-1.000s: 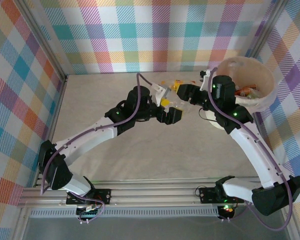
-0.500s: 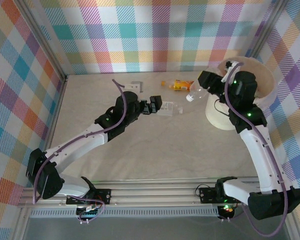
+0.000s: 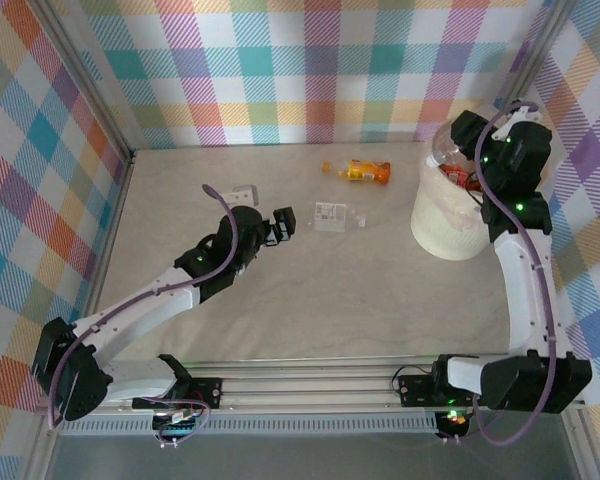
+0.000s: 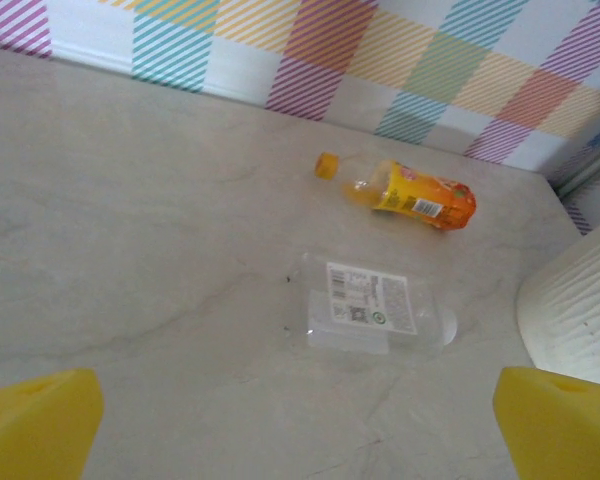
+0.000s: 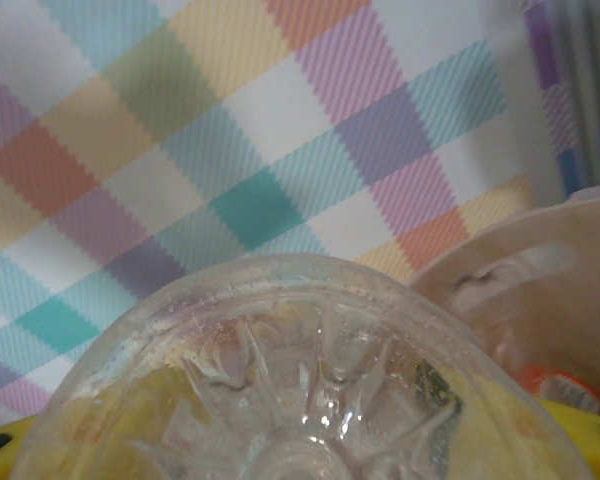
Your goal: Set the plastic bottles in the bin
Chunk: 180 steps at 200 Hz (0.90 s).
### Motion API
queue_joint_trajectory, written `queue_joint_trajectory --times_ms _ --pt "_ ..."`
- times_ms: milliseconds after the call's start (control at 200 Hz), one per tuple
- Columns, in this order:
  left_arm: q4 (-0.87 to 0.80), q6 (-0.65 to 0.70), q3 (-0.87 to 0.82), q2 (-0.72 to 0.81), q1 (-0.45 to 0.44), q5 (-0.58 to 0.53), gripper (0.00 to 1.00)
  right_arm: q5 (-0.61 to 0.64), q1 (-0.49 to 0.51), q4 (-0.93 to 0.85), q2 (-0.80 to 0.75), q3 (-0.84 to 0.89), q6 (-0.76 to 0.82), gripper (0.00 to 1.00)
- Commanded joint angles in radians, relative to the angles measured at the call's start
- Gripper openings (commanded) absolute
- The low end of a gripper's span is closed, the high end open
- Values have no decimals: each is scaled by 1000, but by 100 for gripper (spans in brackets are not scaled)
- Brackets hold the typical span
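We log the right gripper (image 3: 466,130) clamped on a clear bottle (image 5: 300,400) above the bin (image 3: 440,228), binned bottles (image 3: 466,179) inside it, the left gripper (image 3: 282,224) spread wide and empty left of the bin, with a flat bottle (image 3: 335,216) and an orange bottle (image 3: 368,171) left to collect.

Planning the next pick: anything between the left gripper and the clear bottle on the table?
Nothing: bare tabletop runs from the left gripper to the clear bottle, per the left wrist view.
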State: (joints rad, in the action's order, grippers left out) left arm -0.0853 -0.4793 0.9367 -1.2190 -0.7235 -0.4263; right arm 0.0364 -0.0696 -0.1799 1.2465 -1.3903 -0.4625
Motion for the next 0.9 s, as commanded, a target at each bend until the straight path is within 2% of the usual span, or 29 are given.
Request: queue_joint_trajectory --times_ms 0,160,275,445,535,630,780,895 --pt "-10 -19 -18 38 15 -32 100 44 -26 61 54 -53 79 48" --pt "-21 -17 -23 47 22 -22 100 80 -65 55 136 -111 105 49" --pt "-25 -19 -27 50 22 -18 100 58 -92 44 189 -160 97 49" --pt "-22 -21 -30 47 25 -14 100 -178 -100 -39 291 -265 200 55" --pt "-19 -21 -30 45 26 -7 100 -233 -99 -72 316 -279 238 58" --pt "-19 -19 -27 42 28 -3 100 -261 -98 -103 316 -270 279 67" --pt "-18 -16 -23 34 30 5 100 -287 -99 -146 301 -259 332 85" --pt "-15 -13 -15 22 30 17 100 -262 -98 -177 290 -269 333 90"
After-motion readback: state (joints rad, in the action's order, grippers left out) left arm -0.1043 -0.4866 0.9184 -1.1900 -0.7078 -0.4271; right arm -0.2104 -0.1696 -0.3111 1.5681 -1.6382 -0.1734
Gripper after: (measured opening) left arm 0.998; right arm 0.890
